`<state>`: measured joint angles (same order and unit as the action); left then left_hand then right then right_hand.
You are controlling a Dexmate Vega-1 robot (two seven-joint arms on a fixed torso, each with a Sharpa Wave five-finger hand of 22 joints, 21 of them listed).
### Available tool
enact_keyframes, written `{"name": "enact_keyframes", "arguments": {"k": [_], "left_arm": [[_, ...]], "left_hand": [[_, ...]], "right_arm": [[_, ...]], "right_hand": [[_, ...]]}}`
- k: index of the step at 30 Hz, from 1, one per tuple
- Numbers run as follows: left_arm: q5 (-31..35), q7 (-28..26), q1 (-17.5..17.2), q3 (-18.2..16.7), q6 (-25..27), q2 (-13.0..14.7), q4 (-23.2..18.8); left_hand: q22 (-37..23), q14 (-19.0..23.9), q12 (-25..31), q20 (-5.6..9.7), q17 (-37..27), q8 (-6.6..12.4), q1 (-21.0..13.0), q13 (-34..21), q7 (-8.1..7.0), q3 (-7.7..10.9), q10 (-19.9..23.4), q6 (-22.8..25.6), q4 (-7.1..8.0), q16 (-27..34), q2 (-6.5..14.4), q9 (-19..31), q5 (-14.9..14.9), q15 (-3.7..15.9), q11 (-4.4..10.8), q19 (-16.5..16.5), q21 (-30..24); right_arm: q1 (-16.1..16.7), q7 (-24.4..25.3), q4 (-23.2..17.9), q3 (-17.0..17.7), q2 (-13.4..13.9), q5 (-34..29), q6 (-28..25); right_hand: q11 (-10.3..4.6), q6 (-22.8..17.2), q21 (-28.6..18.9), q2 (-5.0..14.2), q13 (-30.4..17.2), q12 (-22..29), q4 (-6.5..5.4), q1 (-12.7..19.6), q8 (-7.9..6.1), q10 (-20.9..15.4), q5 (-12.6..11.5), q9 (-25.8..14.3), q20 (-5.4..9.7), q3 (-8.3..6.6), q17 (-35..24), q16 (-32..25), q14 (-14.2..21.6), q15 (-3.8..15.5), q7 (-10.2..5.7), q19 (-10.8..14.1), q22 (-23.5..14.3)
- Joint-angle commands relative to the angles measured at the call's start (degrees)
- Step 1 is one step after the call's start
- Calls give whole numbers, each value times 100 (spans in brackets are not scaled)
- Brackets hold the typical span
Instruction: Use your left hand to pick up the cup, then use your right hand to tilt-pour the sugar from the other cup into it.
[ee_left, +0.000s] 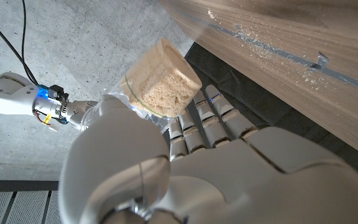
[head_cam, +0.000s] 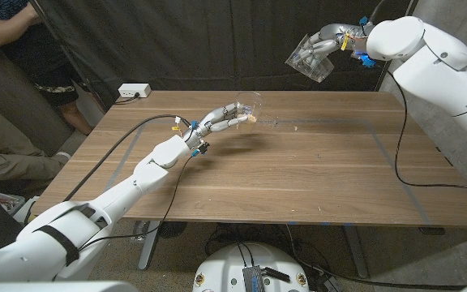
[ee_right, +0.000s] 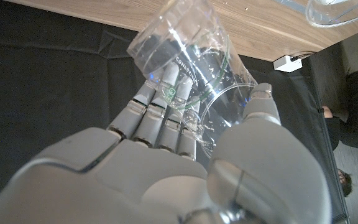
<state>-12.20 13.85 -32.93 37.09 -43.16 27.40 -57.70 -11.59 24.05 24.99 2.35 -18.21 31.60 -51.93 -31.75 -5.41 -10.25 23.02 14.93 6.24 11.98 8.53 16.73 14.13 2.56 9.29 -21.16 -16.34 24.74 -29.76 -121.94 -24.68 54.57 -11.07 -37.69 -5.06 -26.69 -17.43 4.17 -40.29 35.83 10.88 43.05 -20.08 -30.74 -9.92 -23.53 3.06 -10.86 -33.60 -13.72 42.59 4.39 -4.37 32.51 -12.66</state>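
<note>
The left hand (head_cam: pixel 217 122) grips the sugar-filled cup (head_cam: pixel 250 108) well above the table (head_cam: pixel 298 178); the right hand (head_cam: pixel 327 42) clasps the empty cup (head_cam: pixel 310 61) far above the table. A loosened grip could spill sugar.

The head view looks down from above over the whole wooden worktop (head_cam: pixel 258 154), the left arm reaching in from the near left corner, the right arm from the right side. The left wrist view sits tight behind the left hand (ee_left: pixel 216 168) and shares with the head view the sugar-filled cup (ee_left: pixel 163 78) and the worktop's edge. The right wrist view sits equally close behind the right hand (ee_right: pixel 160 168), sharing its clear cup (ee_right: pixel 188 68) and the worktop.
</note>
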Motion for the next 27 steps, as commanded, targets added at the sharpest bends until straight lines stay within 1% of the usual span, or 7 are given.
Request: {"name": "enact_keyframes", "arguments": {"k": [1, 11, 18, 22, 23, 24, 27], "left_arm": [[-31, -55, -34, -22, -54, 32, -51], [-54, -108, -77, -51, -77, 88, -144], [-68, -169, -135, -73, -80, 135, -241], [-85, -197, -166, -87, -68, 168, -292], [-91, -207, -172, -92, -69, 172, -301], [-89, -215, -174, -94, -73, 176, -303], [-103, -242, -196, -109, -72, 197, -339]], "left_hand": [[-27, 59, 27, 48, -22, 22, -22, -20, -9, -25, 30, 46, 24, -5, 0, -2, -27, 775, 19, -20, -29], [-26, 69, 27, 58, -23, 24, -14, -18, -28, -32, 30, 47, 28, -2, -6, -4, -26, 788, 20, -28, -33], [-26, 74, 31, 56, -23, 23, -12, -19, -23, -35, 36, 41, 29, -2, -7, -5, -25, 790, 25, -27, -33], [-25, 73, 31, 55, -24, 22, -11, -18, -14, -35, 34, 42, 30, -4, -7, -8, -24, 787, 20, -32, -35], [-25, 70, 32, 57, -24, 23, -11, -19, -22, -36, 36, 44, 30, -5, -7, -9, -23, 782, 19, -34, -36], [-25, 70, 33, 55, -24, 22, -11, -19, -11, -36, 39, 41, 30, -6, -7, -8, -23, 780, 16, -33, -35], [-25, 69, 31, 55, -24, 23, -11, -19, -13, -37, 33, 42, 30, -7, -8, -9, -22, 783, 18, -33, -36]], "right_arm": [[282, 529, -113, 156, 161, 367, -179], [647, 1005, -173, 423, 262, 683, -127], [971, 1402, -155, 623, 253, 946, -79], [1172, 1651, -147, 750, 246, 1081, 11], [1240, 1740, -145, 797, 227, 1119, 34], [1285, 1800, -142, 825, 222, 1150, 52], [1374, 1950, -143, 858, 211, 1218, 42]], "right_hand": [[1, -61, -29, 66, -10, 31, -260, 69, 6, -53, -30, -10, 406, -330, -17, 18, 77, 908, 9, 31, -16], [-7, -69, -24, 64, -13, 25, -263, 70, 13, -56, -29, -17, 391, -331, -22, 17, 89, 908, 13, 17, -18], [12, -66, -22, 60, -9, 22, -264, 69, 20, -70, -28, -22, 384, -331, -24, 19, 94, 907, 12, 10, -19], [-2, -83, -26, 66, -5, 26, -262, 76, 16, -95, -29, -25, 387, -336, -29, 13, 107, 910, 20, 18, -20], [-34, -87, -26, 68, -4, 27, -261, 80, 16, -101, -29, -26, 388, -338, -31, 10, 113, 911, 19, 19, -20], [-13, -90, -28, 70, -3, 27, -259, 85, 15, -106, -29, -27, 388, -340, -34, 7, 119, 912, 17, 23, -20], [-24, -106, -29, 74, -2, 26, -259, 89, 12, -113, -28, -30, 386, -343, -39, -3, 142, 910, 16, 25, -20]]}}
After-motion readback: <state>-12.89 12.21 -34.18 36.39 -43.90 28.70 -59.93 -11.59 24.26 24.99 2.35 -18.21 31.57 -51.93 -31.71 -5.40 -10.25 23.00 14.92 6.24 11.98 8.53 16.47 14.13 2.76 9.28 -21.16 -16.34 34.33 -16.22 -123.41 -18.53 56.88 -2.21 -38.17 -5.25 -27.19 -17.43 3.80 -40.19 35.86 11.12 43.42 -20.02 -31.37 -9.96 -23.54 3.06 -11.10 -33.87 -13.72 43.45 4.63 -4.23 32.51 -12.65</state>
